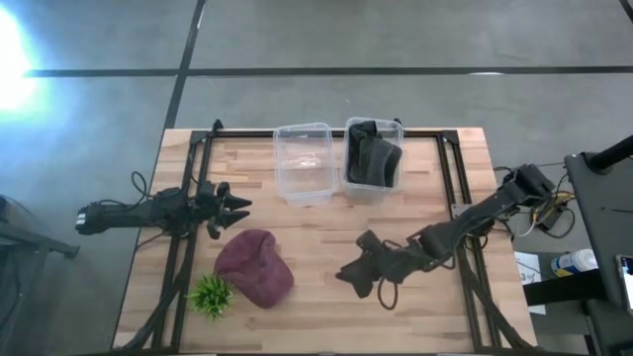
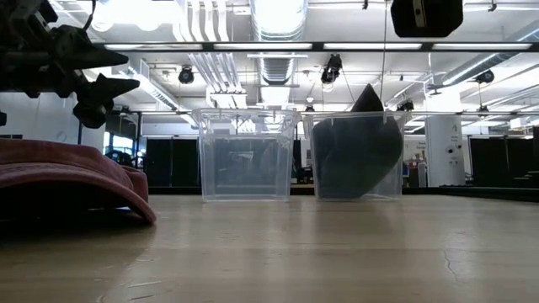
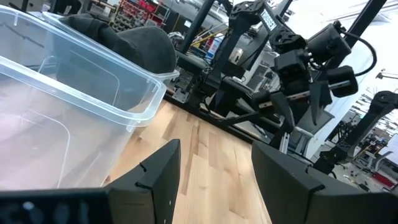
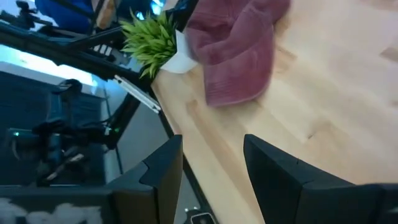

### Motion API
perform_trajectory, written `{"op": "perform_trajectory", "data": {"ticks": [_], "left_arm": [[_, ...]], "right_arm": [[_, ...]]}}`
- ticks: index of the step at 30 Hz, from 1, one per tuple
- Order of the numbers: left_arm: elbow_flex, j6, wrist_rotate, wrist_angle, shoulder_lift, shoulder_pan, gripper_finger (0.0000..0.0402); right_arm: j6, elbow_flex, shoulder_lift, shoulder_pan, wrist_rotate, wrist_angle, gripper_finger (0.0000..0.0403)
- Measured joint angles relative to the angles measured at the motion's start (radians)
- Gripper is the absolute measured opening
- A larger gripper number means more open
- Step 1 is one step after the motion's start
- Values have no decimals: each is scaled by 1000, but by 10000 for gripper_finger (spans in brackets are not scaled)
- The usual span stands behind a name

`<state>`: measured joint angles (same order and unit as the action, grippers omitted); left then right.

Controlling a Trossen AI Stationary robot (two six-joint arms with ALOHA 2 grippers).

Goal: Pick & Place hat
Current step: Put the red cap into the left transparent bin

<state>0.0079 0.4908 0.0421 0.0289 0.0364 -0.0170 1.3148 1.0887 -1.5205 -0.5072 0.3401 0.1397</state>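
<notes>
A maroon corduroy hat [image 1: 255, 267] lies flat on the wooden table near its near-left part; it also shows in the low view [image 2: 67, 181] and the right wrist view [image 4: 239, 50]. My left gripper [image 1: 232, 210] hovers open above the table, just beyond the hat's far side [image 2: 109, 84] [image 3: 214, 180]. My right gripper [image 1: 351, 272] is open to the right of the hat, pointing toward it [image 4: 211, 174]. A dark hat [image 1: 373, 156] sits inside the right clear bin. Neither gripper touches anything.
Two clear plastic bins stand at the table's far middle: the left one [image 1: 304, 161] is empty, the right one [image 1: 374, 183] holds the dark hat. A small green plant [image 1: 210, 295] stands by the maroon hat's near-left side. Black frame rails [image 1: 465, 247] run along both table sides.
</notes>
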Motion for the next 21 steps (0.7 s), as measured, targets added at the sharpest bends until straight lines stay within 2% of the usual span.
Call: {"op": "perform_trajectory", "data": {"ticks": [4,8,12,17,21], "left_arm": [[0,0,0,-1,0,0,193],[0,0,-1,-2,0,0,193],[0,0,-1,-3,0,0,193],[0,0,-1,-3,0,0,193],[0,0,-1,-3,0,0,193]], "right_arm": [[69,-20,-44,1,-5,-96,166],[126,-24,-121,4,-55,-205,166],[210,-14,-236,23,-110,-315,166],[377,16,-380,53,-113,-485,166],[504,86,-502,67,-106,-531,166]]}}
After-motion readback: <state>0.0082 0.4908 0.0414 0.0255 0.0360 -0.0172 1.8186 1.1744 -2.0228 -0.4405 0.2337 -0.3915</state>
